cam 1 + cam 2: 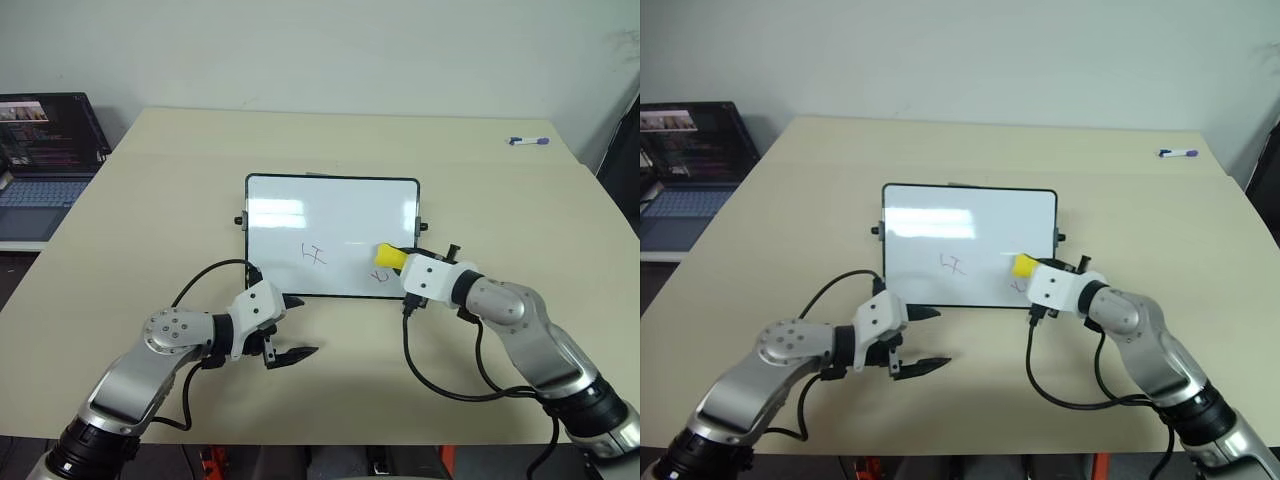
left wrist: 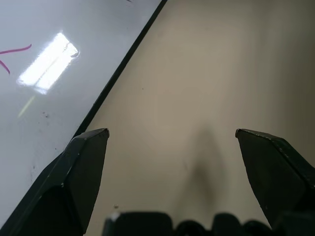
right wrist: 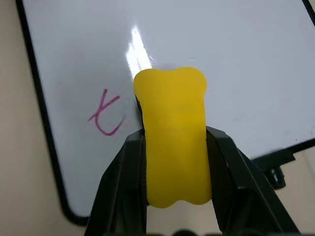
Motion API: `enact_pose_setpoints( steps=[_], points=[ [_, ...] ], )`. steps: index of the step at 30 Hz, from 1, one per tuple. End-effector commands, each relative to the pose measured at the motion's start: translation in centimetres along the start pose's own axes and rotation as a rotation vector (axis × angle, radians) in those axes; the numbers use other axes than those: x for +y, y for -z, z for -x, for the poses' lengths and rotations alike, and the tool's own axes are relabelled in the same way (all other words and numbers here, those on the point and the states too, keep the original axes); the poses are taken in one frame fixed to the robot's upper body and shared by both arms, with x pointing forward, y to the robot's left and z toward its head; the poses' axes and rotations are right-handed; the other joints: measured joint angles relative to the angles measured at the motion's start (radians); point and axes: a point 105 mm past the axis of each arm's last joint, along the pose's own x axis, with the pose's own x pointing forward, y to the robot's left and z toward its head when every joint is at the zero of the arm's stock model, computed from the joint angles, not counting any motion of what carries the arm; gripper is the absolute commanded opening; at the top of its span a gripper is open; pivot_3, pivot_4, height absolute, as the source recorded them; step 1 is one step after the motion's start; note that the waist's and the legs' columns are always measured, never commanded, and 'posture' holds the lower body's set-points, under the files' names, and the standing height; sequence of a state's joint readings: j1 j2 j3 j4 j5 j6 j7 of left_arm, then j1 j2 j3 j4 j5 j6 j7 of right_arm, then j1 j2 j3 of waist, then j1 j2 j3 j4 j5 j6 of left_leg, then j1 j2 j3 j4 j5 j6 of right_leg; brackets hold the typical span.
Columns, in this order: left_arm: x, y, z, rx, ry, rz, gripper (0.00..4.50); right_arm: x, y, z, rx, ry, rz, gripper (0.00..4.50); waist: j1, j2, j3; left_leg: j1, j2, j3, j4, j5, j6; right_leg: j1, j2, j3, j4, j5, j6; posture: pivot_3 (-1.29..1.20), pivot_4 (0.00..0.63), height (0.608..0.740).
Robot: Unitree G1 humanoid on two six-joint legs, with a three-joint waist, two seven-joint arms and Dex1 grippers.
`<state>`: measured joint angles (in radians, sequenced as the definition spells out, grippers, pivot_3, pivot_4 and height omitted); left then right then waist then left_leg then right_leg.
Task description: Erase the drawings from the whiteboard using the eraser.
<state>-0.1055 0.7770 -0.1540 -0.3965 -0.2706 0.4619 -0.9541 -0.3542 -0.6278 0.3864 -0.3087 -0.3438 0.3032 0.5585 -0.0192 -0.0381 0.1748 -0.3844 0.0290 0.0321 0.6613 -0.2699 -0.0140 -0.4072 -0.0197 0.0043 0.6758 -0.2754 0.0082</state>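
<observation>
The whiteboard (image 1: 300, 215) lies flat in the middle of the table. A red scribble (image 1: 314, 254) sits near the board's centre, and another red scribble (image 1: 379, 277) is near its front right corner. My right gripper (image 1: 397, 262) is shut on the yellow eraser (image 1: 389, 257), held just above the board beside the corner scribble (image 3: 106, 114). The eraser (image 3: 174, 147) sticks out past both fingers over the white surface. My left gripper (image 1: 295, 327) stands open over bare table just in front of the board's front edge, with nothing between its fingers (image 2: 83, 162).
A dark-screened laptop (image 1: 45, 150) sits on a side surface at the far left. A white-and-blue marker pen (image 1: 527, 141) lies at the table's far right corner. Black cables loop over the table by both wrists.
</observation>
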Motion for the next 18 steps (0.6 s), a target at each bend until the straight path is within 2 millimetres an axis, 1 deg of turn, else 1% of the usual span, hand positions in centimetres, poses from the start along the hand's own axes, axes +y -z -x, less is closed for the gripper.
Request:
enact_pose_setpoints(
  steps=[1,5,7,9,11,12,13,17,18],
  points=[
    [-0.5,-1.2,-0.1,-0.030,0.022,-0.030,4.50,1.4,1.4,0.1,0.068,-0.068,0.033,1.27,0.000,0.000,0.000,0.000,0.000,0.000,0.000,0.000,0.000,0.000,0.000,0.000,0.000,0.000,0.000,0.00,0.150,0.740],
    [-0.5,-1.3,-0.2,-0.031,0.017,-0.019,4.50,2.9,1.7,0.8,0.089,-0.169,0.045,1.26,0.000,0.000,0.000,0.002,0.000,0.000,0.001,0.000,0.000,0.001,0.000,0.000,0.001,-0.001,0.001,0.00,0.150,0.740],
    [-0.6,-1.3,-0.2,-0.032,0.016,-0.017,4.50,3.2,1.9,0.9,0.106,-0.195,0.056,1.26,0.000,0.000,0.000,0.003,0.000,0.000,0.001,0.000,0.000,0.002,0.000,0.000,0.002,-0.002,0.004,0.00,0.150,0.740],
    [-0.6,-1.3,-0.2,-0.032,0.015,-0.017,4.50,2.8,2.1,0.8,0.114,-0.173,0.061,1.26,0.000,-0.001,0.000,0.004,0.000,0.000,0.002,0.000,0.000,0.002,0.000,0.000,0.003,-0.002,0.004,0.00,0.150,0.740],
    [-0.6,-1.3,-0.2,-0.033,0.016,-0.017,4.50,-0.6,1.8,0.3,0.109,-0.001,0.067,1.26,0.000,-0.001,0.000,0.004,0.000,0.000,0.002,0.000,0.000,0.002,0.000,0.000,0.004,-0.002,0.004,0.00,0.150,0.740],
    [-0.6,-1.3,-0.3,-0.033,0.016,-0.017,4.50,-1.6,1.7,0.2,0.108,0.046,0.071,1.26,-0.001,0.000,0.000,0.004,0.000,0.000,0.002,0.001,0.000,0.002,0.000,0.000,0.004,-0.002,0.004,0.00,0.150,0.740],
    [-0.6,-1.3,-0.3,-0.034,0.017,-0.017,4.50,-2.2,1.7,0.2,0.107,0.072,0.079,1.26,-0.003,-0.001,0.000,0.004,0.000,0.000,0.002,0.001,0.000,0.002,0.000,0.001,0.004,-0.002,0.004,0.00,0.150,0.740],
    [-0.7,-1.3,-0.3,-0.035,0.018,-0.014,4.50,-1.1,2.4,0.4,0.126,0.010,0.083,1.25,-0.004,-0.001,-0.001,0.004,0.000,0.000,0.002,0.001,0.000,0.002,0.000,0.001,0.004,-0.001,0.004,0.00,0.150,0.740],
    [-0.7,-1.3,-0.3,-0.035,0.018,-0.014,4.50,-0.7,2.6,0.5,0.131,-0.008,0.083,1.25,-0.004,-0.001,-0.001,0.004,0.000,0.000,0.002,0.001,0.000,0.002,0.000,0.001,0.004,0.000,0.002,0.00,0.150,0.740]
  ],
)
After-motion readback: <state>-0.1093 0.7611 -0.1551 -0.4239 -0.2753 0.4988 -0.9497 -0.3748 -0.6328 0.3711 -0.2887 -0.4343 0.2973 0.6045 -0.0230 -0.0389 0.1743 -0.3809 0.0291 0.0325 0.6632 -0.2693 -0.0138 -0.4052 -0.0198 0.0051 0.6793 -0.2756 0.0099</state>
